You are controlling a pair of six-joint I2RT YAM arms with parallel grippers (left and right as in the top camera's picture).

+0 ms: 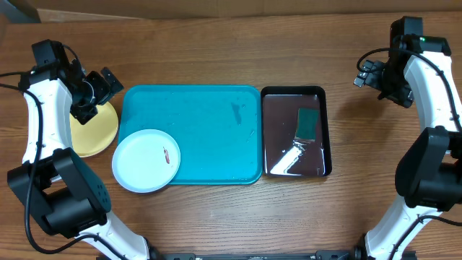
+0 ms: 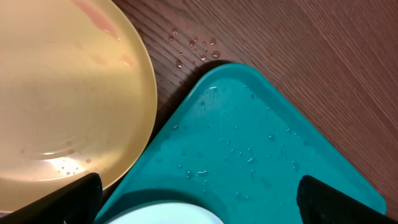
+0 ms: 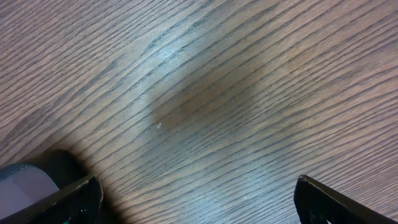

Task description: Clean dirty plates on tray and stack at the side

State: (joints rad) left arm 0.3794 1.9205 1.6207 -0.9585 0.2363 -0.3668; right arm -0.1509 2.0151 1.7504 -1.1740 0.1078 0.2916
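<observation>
While the round white plastic plate (image 1: 146, 160) overlaps the flat turquoise rectangular tray's (image 1: 209, 130) near-left corner, reddish speck (image 1: 166, 154) showing, take its overhanging rim squarely with your left gripper (image 2: 199, 202), now wide and empty above the yellow-green round plate (image 1: 94, 133) on the desk (image 1: 216, 217). Your right gripper (image 3: 198, 199) hangs wide too.

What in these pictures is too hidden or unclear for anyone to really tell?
Yellow plate: overhead, the left arm covers part of it; the left wrist view crops it.
White plate: its red speck is too small to identify overhead; left wrist shows only a sliver.
Black pan: glare hides its contents around the green block.
</observation>
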